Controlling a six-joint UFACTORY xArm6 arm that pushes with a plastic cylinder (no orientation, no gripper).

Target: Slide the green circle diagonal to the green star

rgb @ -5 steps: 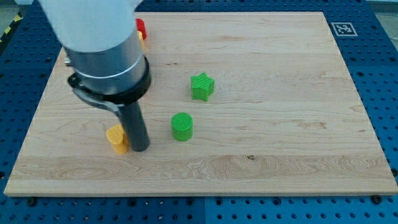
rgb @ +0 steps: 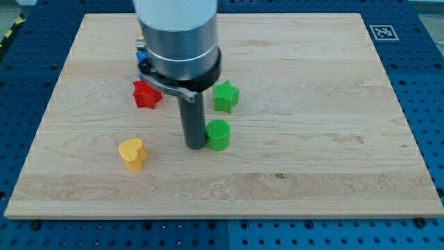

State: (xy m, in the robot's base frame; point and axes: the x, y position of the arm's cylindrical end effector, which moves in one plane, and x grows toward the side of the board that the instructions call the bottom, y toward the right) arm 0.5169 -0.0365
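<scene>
Green circle [rgb: 218, 135] touches my tip [rgb: 195, 146], below green star [rgb: 225, 96].

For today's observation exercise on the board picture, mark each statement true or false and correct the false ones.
1. My tip is right beside the green circle, on its left in the view. True.
2. The green star lies below the green circle. False: it lies above it.
3. The red block touches the yellow block. False: they lie apart.
4. The yellow block is the block farthest to the view's left. True.
</scene>
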